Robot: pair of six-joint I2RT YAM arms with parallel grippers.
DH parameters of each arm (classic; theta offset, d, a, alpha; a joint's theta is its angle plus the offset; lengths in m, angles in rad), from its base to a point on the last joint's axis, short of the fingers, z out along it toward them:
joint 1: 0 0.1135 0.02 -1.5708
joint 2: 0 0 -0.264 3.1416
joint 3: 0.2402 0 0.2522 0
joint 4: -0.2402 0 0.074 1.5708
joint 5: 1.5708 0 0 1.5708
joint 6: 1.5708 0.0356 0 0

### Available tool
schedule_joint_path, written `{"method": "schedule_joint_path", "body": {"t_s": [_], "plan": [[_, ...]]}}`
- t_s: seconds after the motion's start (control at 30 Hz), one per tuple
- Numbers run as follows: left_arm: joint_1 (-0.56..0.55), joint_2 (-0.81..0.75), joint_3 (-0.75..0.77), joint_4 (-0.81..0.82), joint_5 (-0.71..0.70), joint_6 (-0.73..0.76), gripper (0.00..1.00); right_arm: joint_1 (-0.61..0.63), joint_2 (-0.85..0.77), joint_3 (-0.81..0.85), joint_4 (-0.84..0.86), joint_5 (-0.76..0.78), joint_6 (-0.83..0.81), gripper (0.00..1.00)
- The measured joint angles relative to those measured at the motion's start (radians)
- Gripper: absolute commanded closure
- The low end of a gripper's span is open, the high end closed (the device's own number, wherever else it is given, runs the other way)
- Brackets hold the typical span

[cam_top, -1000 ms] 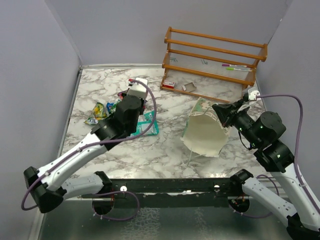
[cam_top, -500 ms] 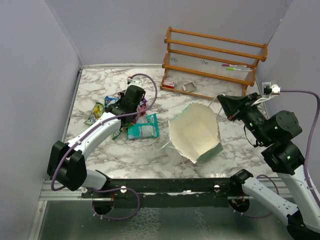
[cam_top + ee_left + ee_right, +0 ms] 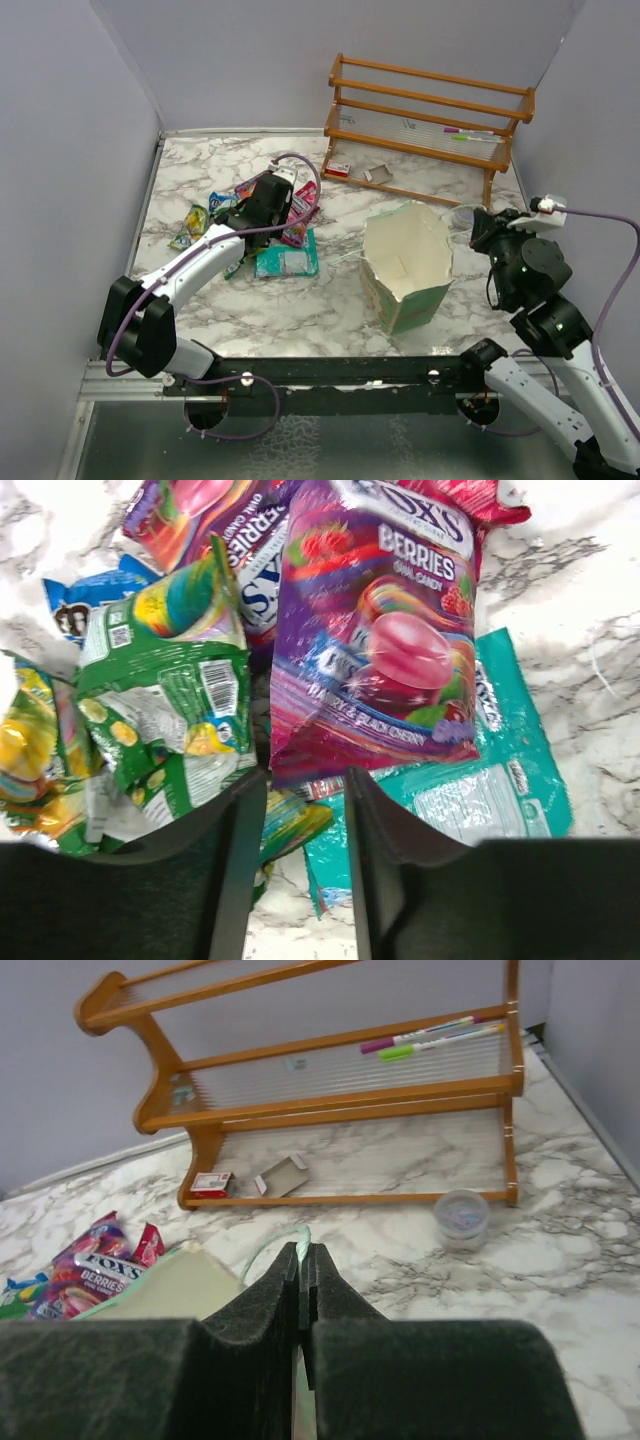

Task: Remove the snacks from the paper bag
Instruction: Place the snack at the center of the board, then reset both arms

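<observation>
The paper bag (image 3: pixel 405 268) stands upright at centre right, mouth up, its cream inside showing. My right gripper (image 3: pixel 478 232) is shut on the bag's right cord handle; in the right wrist view the gripper (image 3: pixel 303 1250) pinches a thin pale green cord beside the cream wall (image 3: pixel 165 1285). The snacks lie in a pile on the left: a red-purple candy bag (image 3: pixel 385 630), a yellow-green packet (image 3: pixel 170 690), a teal packet (image 3: pixel 285 257) and a blue packet (image 3: pixel 90 590). My left gripper (image 3: pixel 275 192) hovers over the pile, open and empty (image 3: pixel 303 780).
A wooden rack (image 3: pixel 430 100) stands at the back right with markers (image 3: pixel 470 133) on a shelf. A small red-white box (image 3: pixel 338 168) and a cardboard scrap (image 3: pixel 378 173) lie under it. A small round clear container (image 3: pixel 462 213) sits behind the bag.
The bag has swung from tipped over, mouth toward the camera, to standing upright, still held by the right gripper. The left gripper has moved down over the snack pile.
</observation>
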Motion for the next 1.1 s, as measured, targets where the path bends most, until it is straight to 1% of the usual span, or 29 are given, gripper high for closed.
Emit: {"method": "schedule_joint_path", "body": {"t_s": [0.13, 0.27, 0.37, 0.47, 0.5, 0.53, 0.57, 0.6, 0.63, 0.67, 0.7, 0.77, 0.9, 0.93, 1.1], "plan": [[0.000, -0.005, -0.012, 0.008, 0.049, 0.005, 0.49, 0.000, -0.076, -0.019, -0.048, 0.055, -0.012, 0.95], [0.002, -0.019, -0.021, 0.021, 0.086, 0.008, 0.47, 0.000, -0.129, -0.019, -0.083, 0.090, -0.026, 0.93], [0.005, -0.044, -0.030, 0.037, 0.110, 0.007, 0.46, 0.000, -0.148, -0.019, -0.089, 0.097, -0.037, 0.88], [0.005, -0.079, -0.044, 0.059, 0.130, 0.007, 0.44, 0.000, -0.154, -0.019, -0.091, 0.097, -0.044, 0.78], [0.005, -0.090, -0.048, 0.066, 0.135, 0.007, 0.42, 0.000, -0.154, -0.019, -0.093, 0.094, -0.049, 0.72], [0.005, -0.106, -0.055, 0.076, 0.139, 0.006, 0.39, 0.000, -0.154, -0.019, -0.098, 0.089, -0.054, 0.68], [0.005, -0.121, -0.061, 0.085, 0.145, 0.006, 0.35, 0.000, -0.154, -0.019, -0.100, 0.084, -0.058, 0.60], [0.005, -0.140, -0.070, 0.096, 0.149, 0.005, 0.28, 0.000, -0.154, -0.019, -0.102, 0.079, -0.063, 0.54], [0.005, -0.160, -0.078, 0.105, 0.152, 0.002, 0.23, 0.000, -0.155, -0.018, -0.106, 0.072, -0.069, 0.49], [0.005, -0.187, -0.087, 0.114, 0.155, 0.002, 0.21, 0.000, -0.156, -0.015, -0.112, 0.060, -0.077, 0.45], [0.005, -0.210, -0.091, 0.119, 0.158, -0.002, 0.20, 0.000, -0.157, -0.008, -0.121, 0.049, -0.085, 0.38], [0.005, -0.267, -0.094, 0.136, 0.161, -0.005, 0.13, 0.000, -0.159, 0.017, -0.134, 0.030, -0.102, 0.25], [0.005, -0.381, -0.089, 0.174, 0.160, -0.008, 0.02, 0.000, -0.176, 0.092, -0.134, -0.012, -0.145, 0.04], [0.005, -0.409, -0.083, 0.183, 0.160, -0.009, 0.01, 0.000, -0.189, 0.120, -0.131, -0.035, -0.163, 0.01], [0.005, -0.523, -0.008, 0.232, 0.149, -0.011, 0.01, 0.000, -0.217, 0.216, -0.100, -0.134, -0.233, 0.01]]}}
